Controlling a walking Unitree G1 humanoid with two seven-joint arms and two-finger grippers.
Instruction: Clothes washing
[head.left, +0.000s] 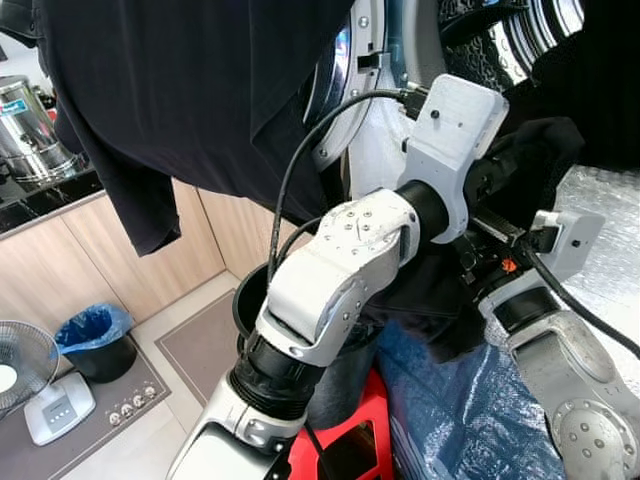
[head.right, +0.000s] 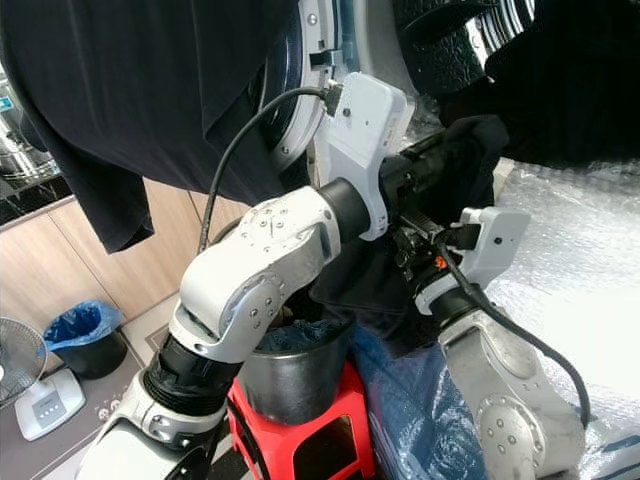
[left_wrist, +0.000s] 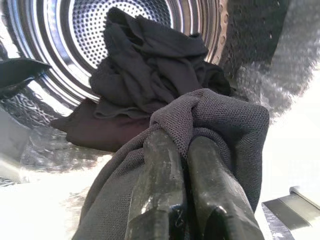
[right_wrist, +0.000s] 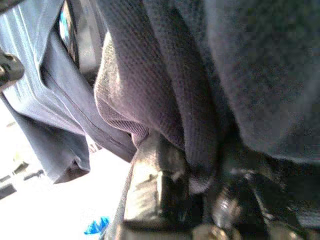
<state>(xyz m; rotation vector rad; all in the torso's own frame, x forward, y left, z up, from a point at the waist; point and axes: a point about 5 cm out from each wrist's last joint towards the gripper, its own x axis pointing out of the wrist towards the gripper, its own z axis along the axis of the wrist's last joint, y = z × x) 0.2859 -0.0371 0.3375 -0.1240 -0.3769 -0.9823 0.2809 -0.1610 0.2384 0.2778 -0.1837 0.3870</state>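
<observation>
A dark knit garment (head.left: 432, 290) hangs between both arms in front of the washing machine's opening. My left gripper (left_wrist: 182, 146) is shut on a bunched fold of it, just outside the steel drum (left_wrist: 47, 55). Inside the drum lies a pile of dark clothes (left_wrist: 150, 65). My right gripper (right_wrist: 197, 172) sits lower, under the garment, and is shut on another fold of the same cloth. The cloth hides its fingertips in the eye views. A large dark shirt (head.left: 180, 90) is draped over the open washer door (head.left: 345, 95).
A metal bucket (head.right: 290, 365) stands on a red stool (head.right: 310, 445) below my arms, beside a blue plastic bag (head.left: 450, 410). Bubble wrap (head.right: 575, 250) covers the surface at right. On the floor at left are a blue-lined bin (head.left: 95, 340) and a fan (head.left: 25, 385).
</observation>
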